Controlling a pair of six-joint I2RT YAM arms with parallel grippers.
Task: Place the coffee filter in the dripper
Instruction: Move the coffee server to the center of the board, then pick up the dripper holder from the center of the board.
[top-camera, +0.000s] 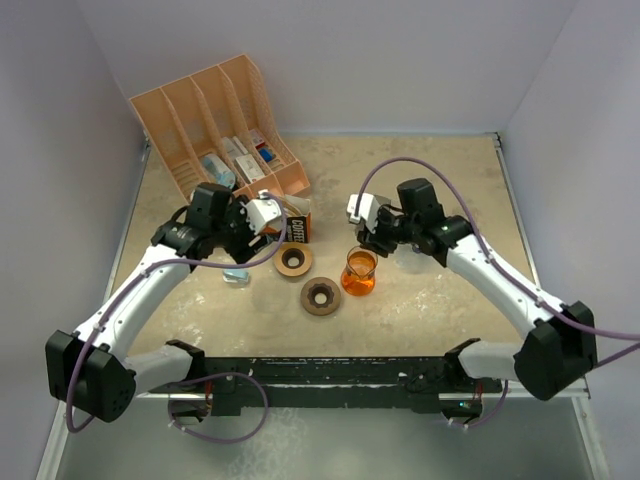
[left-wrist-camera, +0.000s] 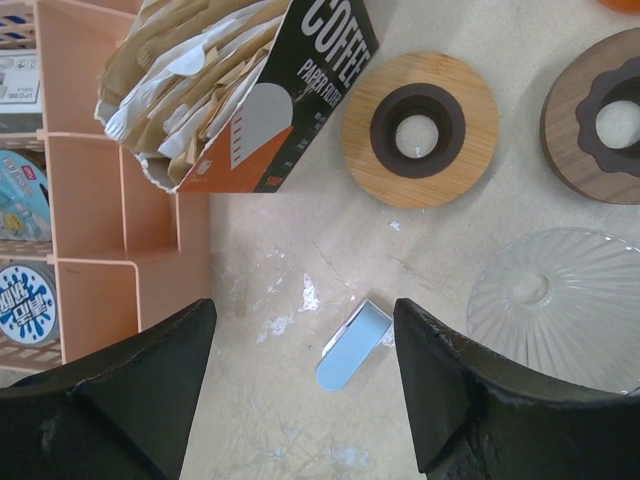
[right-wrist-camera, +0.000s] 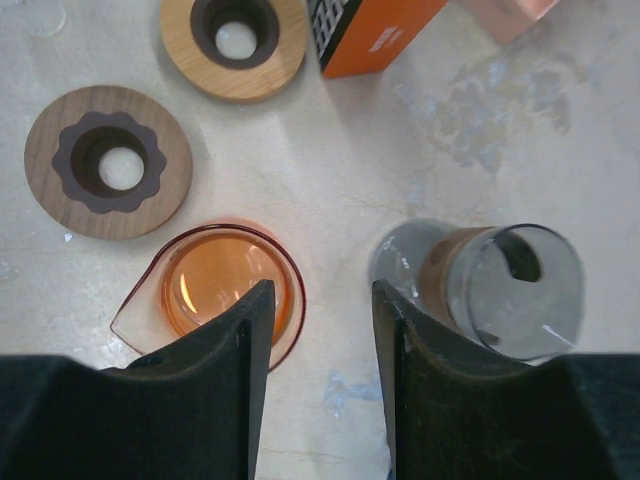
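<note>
The filters (left-wrist-camera: 190, 70) are all in their box (left-wrist-camera: 300, 90), a ragged stack of brown and white paper. The box lies tipped with its torn mouth facing the left side, towards the rack (left-wrist-camera: 150, 230), which puts the paper edges within reach of the left arm. The left gripper (left-wrist-camera: 302, 330) hangs above the bare table (left-wrist-camera: 260, 260) just beside that mouth. Its jaws are spread wide and empty, so I'd say it is lining up to pinch one sheet and no filter has been picked yet.

The dripper (left-wrist-camera: 560, 295), a clear ribbed glass cone, sits on the table near of the box and left of the two wooden rings, and it is empty. A small blue clip (left-wrist-camera: 352, 345) lies close beside it. The bamboo ring (left-wrist-camera: 420, 128) and the dark ring (left-wrist-camera: 600, 115) lie flat between the box and the orange carafe (right-wrist-camera: 225, 290).

The right gripper (right-wrist-camera: 320, 295) hovers high over the gap between the carafe and a grey glass (right-wrist-camera: 505, 290). Its jaws are partly apart with nothing between them. It looks placed to stay out of the left arm's way.

The likely snag is the loose stack, since a pinch may drag out several sheets at once. The dripper is also light and nothing holds it steady.
</note>
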